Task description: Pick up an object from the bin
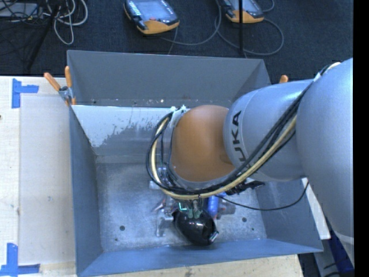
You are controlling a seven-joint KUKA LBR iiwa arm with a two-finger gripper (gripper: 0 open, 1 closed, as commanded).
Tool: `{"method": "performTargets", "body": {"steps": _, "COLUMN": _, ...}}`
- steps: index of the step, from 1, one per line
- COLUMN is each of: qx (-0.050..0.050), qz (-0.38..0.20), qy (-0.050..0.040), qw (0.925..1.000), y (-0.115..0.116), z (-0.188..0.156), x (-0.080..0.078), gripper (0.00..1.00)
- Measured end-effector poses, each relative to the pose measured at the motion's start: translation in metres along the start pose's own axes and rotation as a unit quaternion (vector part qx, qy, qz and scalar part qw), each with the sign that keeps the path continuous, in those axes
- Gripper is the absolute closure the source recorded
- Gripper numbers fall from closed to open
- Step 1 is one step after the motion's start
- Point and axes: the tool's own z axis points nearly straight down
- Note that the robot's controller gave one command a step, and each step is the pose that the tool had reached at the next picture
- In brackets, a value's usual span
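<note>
The arm [277, 131] reaches in from the right and bends down into the grey bin [115, 103]. Its orange cover [199, 143] and a loop of cables [157, 154] hang over the middle of the floor. The hand [185, 213] sits low beneath the cover, close to the bin's near wall, and whether it is apart or together cannot be told, as the wrist hides most of it. Directly below it, on the floor near the front wall, lies a black rounded thing [197, 229] with a glossy top. It seems to touch the hand's lower end, but no grip can be made out. A small blue thing [214, 205] lies just beside it, to the right, partly under the cables. A pale metal-looking piece [161, 223] lies just to the left; it cannot be told whether it belongs to the robot.
</note>
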Motion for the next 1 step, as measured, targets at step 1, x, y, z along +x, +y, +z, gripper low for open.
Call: {"method": "performTargets", "body": {"steps": 1, "qx": -0.001, "qz": 0.002, "qy": -0.0035, "qw": 1.0, "y": -0.0006, "z": -0.0039, "x": -0.002, "gripper": 0.0}}
